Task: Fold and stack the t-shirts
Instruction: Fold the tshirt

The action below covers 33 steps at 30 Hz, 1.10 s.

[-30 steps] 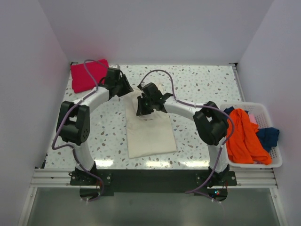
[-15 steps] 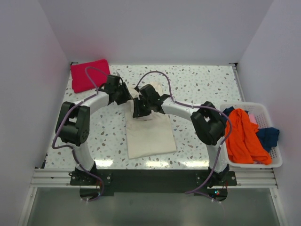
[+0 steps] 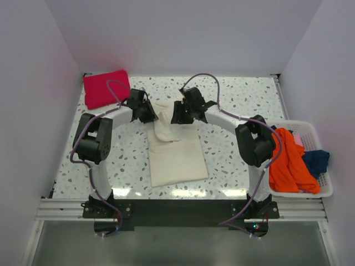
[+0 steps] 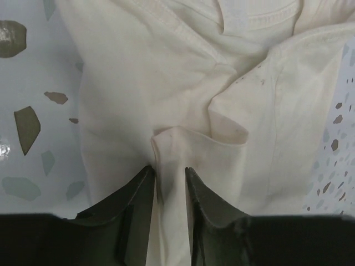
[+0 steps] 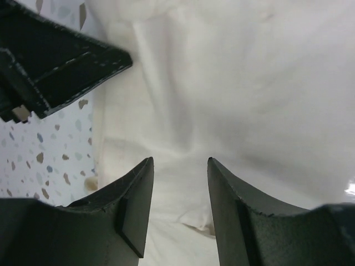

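The cream t-shirt point(image 3: 177, 158) lies partly folded in the middle of the table, its far end bunched point(image 4: 166, 66). My left gripper point(image 3: 150, 114) sits at that far end's left side; in the left wrist view it point(image 4: 168, 169) is closing on a raised fold of the cream cloth. My right gripper point(image 3: 178, 115) hovers at the far end's right side, and in the right wrist view it point(image 5: 179, 160) stands open over the cloth with nothing between its fingers. A folded red t-shirt point(image 3: 105, 87) rests at the back left corner. Orange point(image 3: 288, 160) and blue point(image 3: 316, 160) t-shirts lie in the basket.
A white basket point(image 3: 327, 191) stands at the table's right edge. The left gripper's black body point(image 5: 55, 61) shows close by at the top left of the right wrist view. White walls enclose the speckled table point(image 3: 244, 100) on three sides.
The right gripper has opened, let go of the cream t-shirt and moved back and to the right. The left gripper has moved down and is closing on a fold at the shirt's far end.
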Motion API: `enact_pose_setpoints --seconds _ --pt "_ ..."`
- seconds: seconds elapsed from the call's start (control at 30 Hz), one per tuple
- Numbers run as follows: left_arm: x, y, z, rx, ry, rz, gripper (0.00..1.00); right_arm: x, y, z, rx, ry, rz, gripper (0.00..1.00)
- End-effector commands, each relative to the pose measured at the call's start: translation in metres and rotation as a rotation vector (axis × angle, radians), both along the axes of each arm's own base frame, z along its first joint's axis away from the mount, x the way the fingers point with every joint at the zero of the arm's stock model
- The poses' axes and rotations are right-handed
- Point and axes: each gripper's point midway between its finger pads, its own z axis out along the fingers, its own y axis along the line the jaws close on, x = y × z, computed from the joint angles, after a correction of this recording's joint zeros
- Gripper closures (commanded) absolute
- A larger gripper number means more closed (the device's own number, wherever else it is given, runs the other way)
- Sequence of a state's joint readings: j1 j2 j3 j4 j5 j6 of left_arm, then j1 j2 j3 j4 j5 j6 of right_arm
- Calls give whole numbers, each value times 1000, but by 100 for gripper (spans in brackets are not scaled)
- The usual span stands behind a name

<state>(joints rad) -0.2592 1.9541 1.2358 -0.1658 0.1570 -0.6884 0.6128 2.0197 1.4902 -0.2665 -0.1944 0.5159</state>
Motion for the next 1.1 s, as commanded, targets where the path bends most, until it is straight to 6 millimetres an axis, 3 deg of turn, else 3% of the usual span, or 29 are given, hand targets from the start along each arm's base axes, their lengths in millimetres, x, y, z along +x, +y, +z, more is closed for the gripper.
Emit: enact_pose_setpoints --seconds 0.0,0.07,0.2,0.33,0.43,0.63,0.67,0.77,1.07 --pt "29 -11 24 -34 -98 -32 70 15 -8 29 36 -45 -43 53" --pt "33 -14 27 -41 -108 -39 83 10 -12 24 28 -33 -45 53" --pt "41 -16 41 -57 -162 -41 90 13 -20 17 3 -42 -78 53" --pt "45 -13 54 -48 -206 -33 94 37 -34 9 -29 -54 -144 54" --pt "44 -11 56 -46 -224 -32 96 61 -41 13 -6 -81 -193 55" --pt "43 -6 42 -43 -203 -25 92 98 -44 -8 30 -63 -255 56" --pt "43 -5 41 -43 -199 -21 90 105 -40 -5 43 -72 -258 56" --pt "41 0 32 -35 -181 -14 87 117 -41 -30 37 -38 -283 57" --pt "40 14 18 -17 -157 -1 75 132 -72 -51 34 21 -382 59"
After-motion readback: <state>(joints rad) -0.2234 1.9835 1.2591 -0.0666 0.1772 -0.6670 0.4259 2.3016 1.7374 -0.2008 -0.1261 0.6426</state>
